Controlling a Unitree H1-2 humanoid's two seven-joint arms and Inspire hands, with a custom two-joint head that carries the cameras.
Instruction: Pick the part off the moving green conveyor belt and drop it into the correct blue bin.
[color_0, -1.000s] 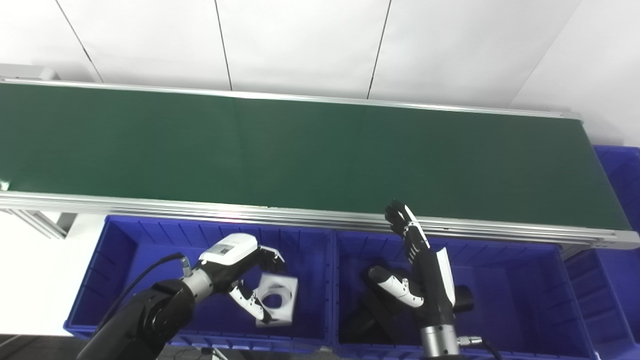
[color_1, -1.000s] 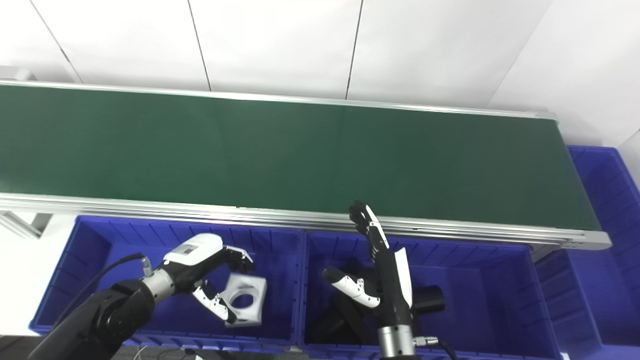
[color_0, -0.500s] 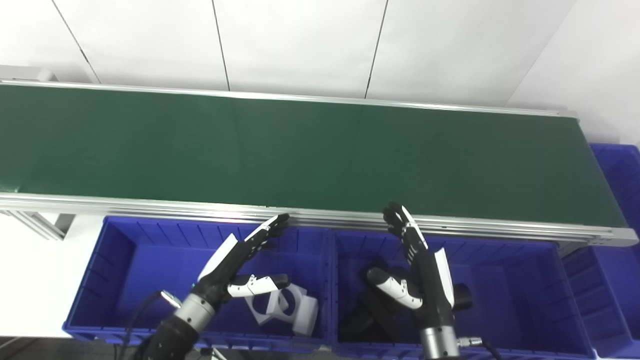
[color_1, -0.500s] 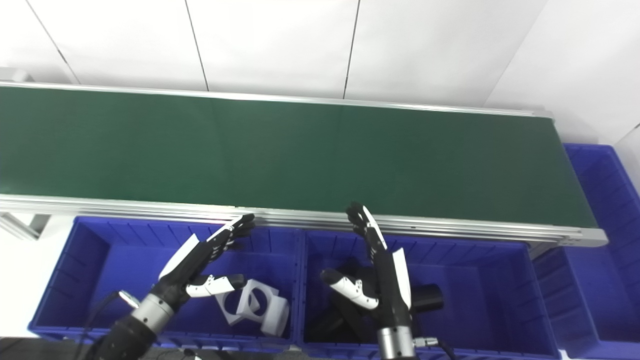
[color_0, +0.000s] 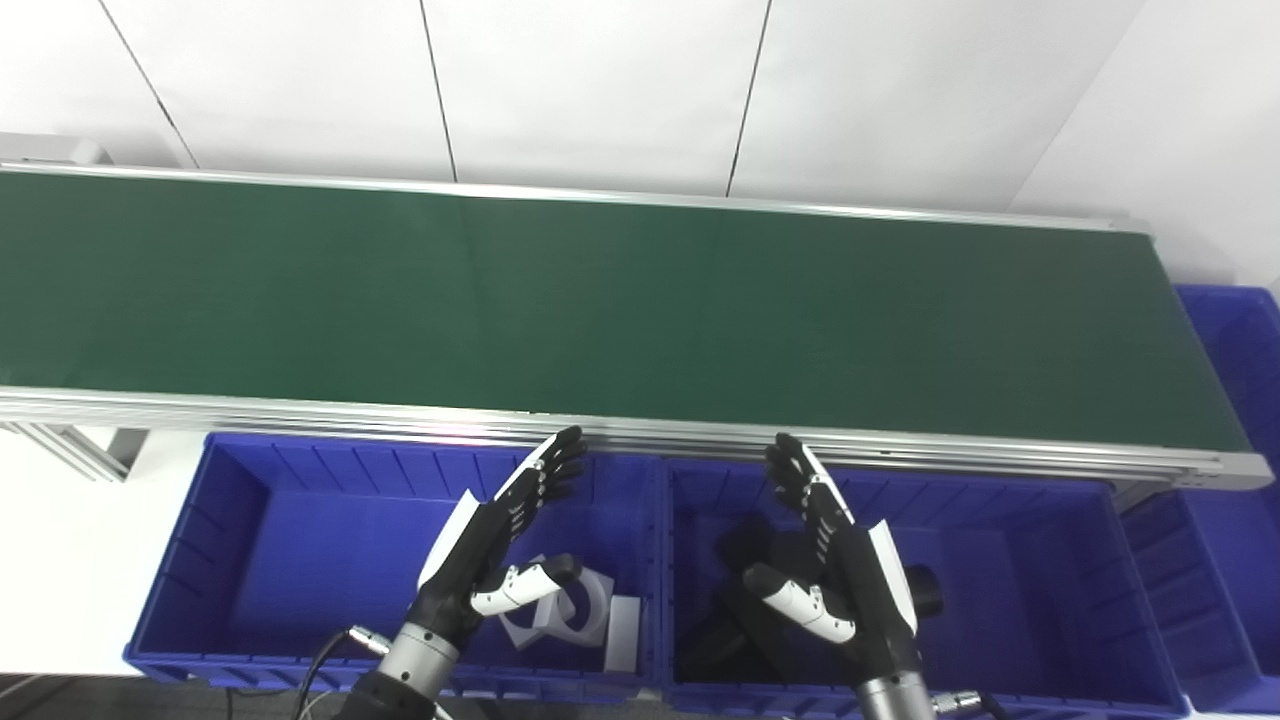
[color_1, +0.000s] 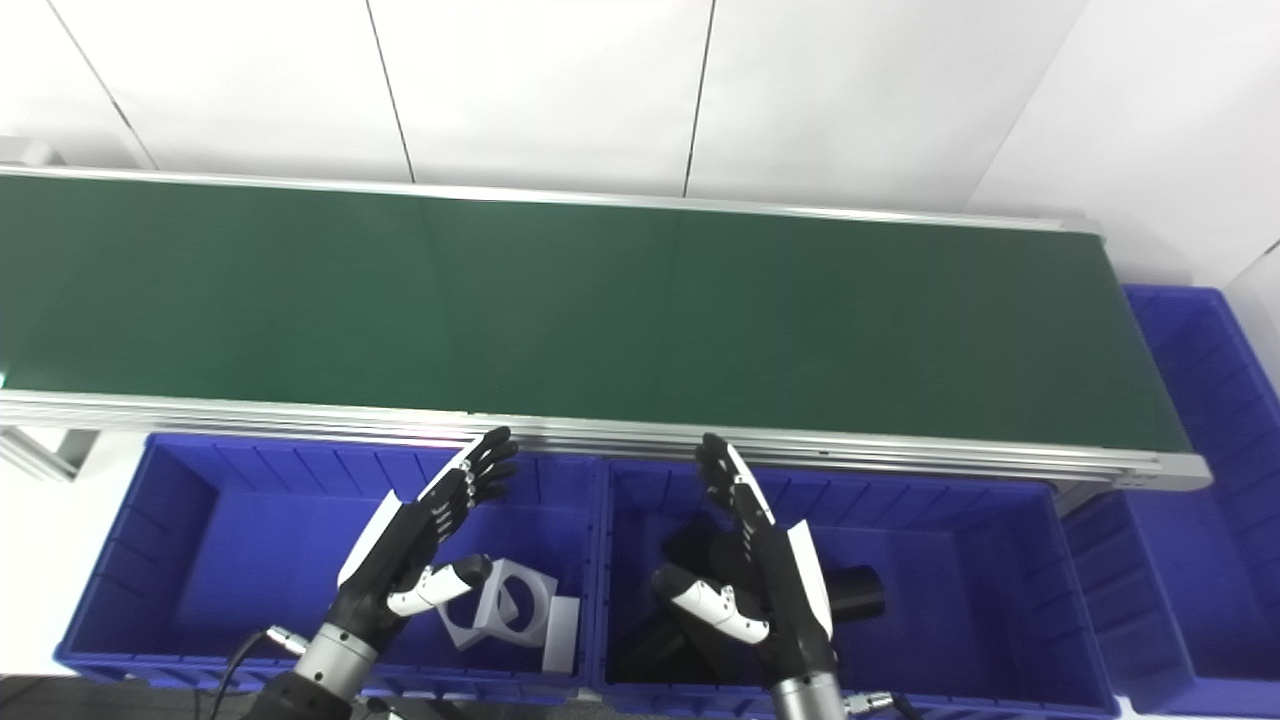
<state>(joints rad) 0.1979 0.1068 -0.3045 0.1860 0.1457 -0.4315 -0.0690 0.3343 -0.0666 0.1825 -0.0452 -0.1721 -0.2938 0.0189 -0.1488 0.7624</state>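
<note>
Both hands hang flat and spread over the blue bins in the left eye view, holding nothing. The left hand has its fingers stretched toward the conveyor's near rail and its thumb stuck out to the right; the right hand is raised the same way, thumb pointing left. No brand, label or writing can be read anywhere. The white parts, blocks with a round hole through them, lie on the floor of the left blue bin, just under and right of the left thumb; whether the thumb touches them cannot be told. Dark parts lie in the middle blue bin, partly hidden behind the right hand. The green conveyor belt carries nothing in view.

From the right eye view, the left hand is again wide open above the left bin, with the white parts close beside its thumb tip, nearer the bin's right wall. The right hand is open above the dark parts, one a black cylinder lying just right of it. A third blue bin stands past the belt's right end.
</note>
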